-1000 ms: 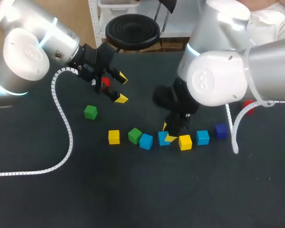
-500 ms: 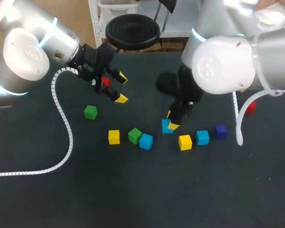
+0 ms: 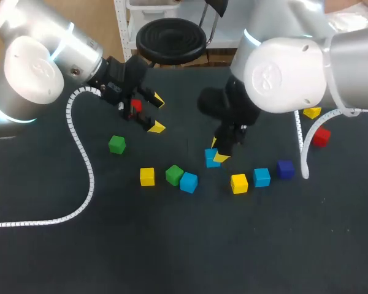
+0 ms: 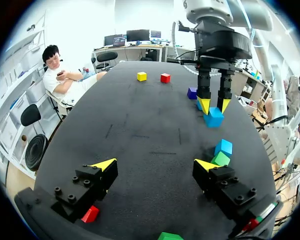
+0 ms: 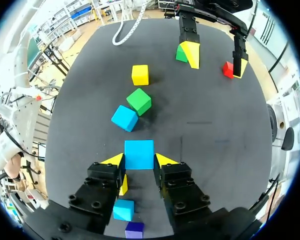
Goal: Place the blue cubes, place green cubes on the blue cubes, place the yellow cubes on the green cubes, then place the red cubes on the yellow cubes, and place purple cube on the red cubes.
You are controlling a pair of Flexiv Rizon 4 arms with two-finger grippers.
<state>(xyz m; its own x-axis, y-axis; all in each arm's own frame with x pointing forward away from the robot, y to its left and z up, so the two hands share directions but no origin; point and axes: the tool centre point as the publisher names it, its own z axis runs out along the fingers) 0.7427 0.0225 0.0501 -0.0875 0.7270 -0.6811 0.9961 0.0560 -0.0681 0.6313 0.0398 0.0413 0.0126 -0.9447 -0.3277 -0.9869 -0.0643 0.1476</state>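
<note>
Now the right jaws pinch a light-blue cube point(image 5: 139, 154), seemingly airborne.

Black table point(image 3: 190, 245) — matte, faint marks point(image 4: 162, 153)

In the head view the left gripper point(image 3: 157, 114) covers much of a red cube point(image 3: 135, 106), a fingertip of the right gripper point(image 3: 218, 150) overlaps the blue cube point(image 3: 209, 158) pinched in it, and the right arm point(image 3: 288, 67) hides part of the far yellow cube point(image 3: 311, 113). The left wrist view cuts off a green cube point(image 4: 169, 236) at its edge (only a top strip shows). In the right wrist view 1 nearer yellow cube point(image 5: 123, 185) is a mere sliver beside that gripper's finger.
</note>
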